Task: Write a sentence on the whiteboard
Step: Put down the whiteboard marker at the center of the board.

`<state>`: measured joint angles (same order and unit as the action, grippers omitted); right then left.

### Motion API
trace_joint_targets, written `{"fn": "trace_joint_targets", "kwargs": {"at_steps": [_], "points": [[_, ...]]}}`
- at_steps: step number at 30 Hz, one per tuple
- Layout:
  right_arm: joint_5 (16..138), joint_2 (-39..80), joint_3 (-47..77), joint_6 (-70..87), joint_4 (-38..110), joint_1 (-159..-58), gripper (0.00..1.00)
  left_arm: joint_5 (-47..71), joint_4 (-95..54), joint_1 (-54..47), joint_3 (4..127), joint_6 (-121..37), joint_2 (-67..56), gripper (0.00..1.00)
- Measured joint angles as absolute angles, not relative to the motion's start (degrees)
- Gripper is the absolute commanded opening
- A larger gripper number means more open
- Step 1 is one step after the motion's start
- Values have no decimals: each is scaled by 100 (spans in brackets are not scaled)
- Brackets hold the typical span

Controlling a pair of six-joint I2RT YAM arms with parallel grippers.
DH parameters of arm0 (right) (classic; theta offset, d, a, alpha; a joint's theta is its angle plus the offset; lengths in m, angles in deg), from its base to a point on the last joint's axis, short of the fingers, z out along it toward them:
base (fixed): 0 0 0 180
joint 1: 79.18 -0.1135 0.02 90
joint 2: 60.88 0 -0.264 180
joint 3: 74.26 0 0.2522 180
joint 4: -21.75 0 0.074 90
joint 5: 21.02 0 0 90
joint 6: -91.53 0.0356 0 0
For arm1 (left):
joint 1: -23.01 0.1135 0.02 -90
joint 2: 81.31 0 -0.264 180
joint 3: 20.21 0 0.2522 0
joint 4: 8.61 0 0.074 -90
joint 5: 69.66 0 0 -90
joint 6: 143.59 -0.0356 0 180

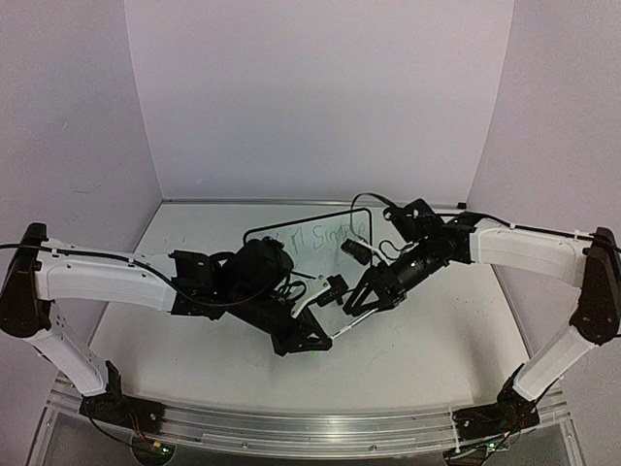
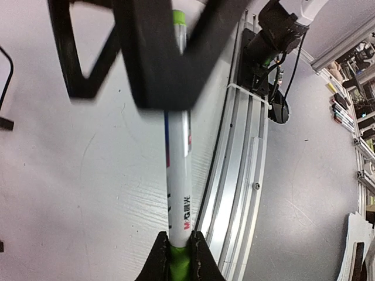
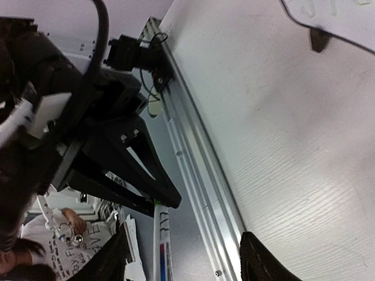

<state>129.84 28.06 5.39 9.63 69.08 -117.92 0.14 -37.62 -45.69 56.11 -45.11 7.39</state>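
Over grained tabletop (image 3: pixel 293 146), left tool (image 2: pixel 179 249) clamps slim cylindrical marker (image 2: pixel 177 175); right tool (image 3: pixel 186 249) gapes.

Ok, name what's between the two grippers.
The marker bridges them: the left gripper shut on its green end, the right gripper open around the other end. Both wrist views show it.

You have a white table (image 1: pixel 427 359), an aluminium rail (image 1: pixel 310 428) along its near edge, and pale walls (image 1: pixel 320 97) enclosing its other three edges.
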Motion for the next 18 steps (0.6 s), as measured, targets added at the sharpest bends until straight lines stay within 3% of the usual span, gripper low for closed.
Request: {"fn": "trace_joint_targets", "kwargs": {"at_steps": [5, 18], "points": [[11847, 2454, 539, 1129, 6878, -11239, 98, 304, -3733, -4281, 4865, -3994, 472, 0], [9829, 2011, 295, 1523, 6788, -9560, 98, 1184, -5006, -2798, 3516, -2519, -1346, 0]]}}
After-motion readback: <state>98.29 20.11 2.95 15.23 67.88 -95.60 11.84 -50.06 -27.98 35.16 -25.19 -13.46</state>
